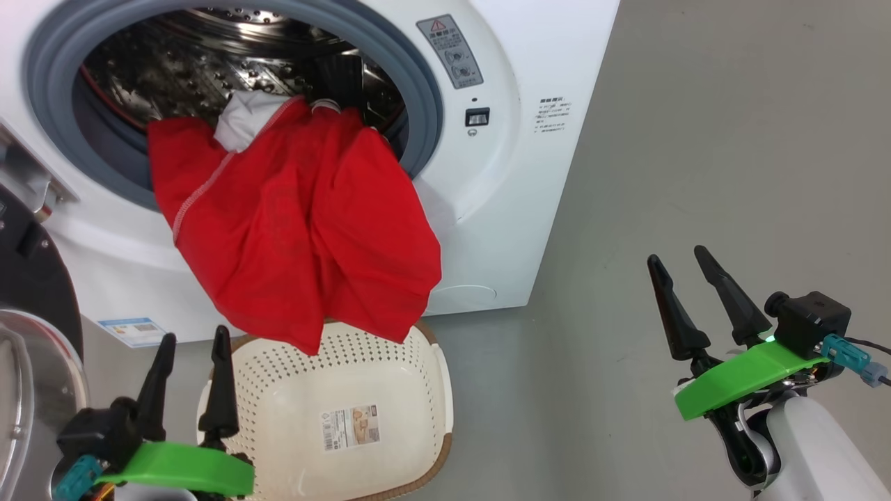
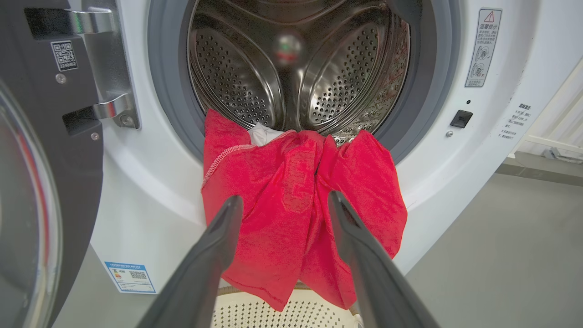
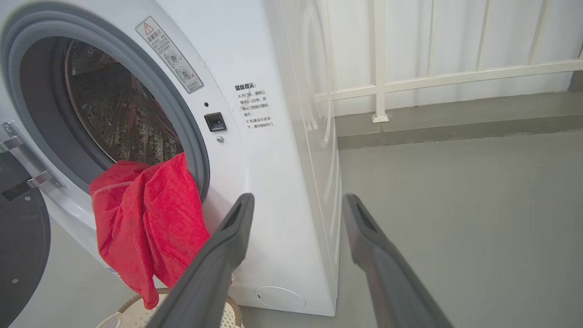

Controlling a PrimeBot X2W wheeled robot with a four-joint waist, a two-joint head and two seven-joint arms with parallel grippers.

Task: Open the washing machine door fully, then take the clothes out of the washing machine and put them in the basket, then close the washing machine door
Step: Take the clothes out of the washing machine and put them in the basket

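The white washing machine stands with its black round door swung open to the left. Red clothes with a white part hang out of the drum over the grey ring, their lower edge dangling above the cream basket on the floor. My left gripper is open at the basket's left rim, below the clothes, holding nothing; in the left wrist view its gripper points at the clothes. My right gripper is open over bare floor, far right of the machine.
Grey floor spreads to the right of the machine. A white railing and a low kerb stand behind it. The open door and its steel hinge stand close on the left.
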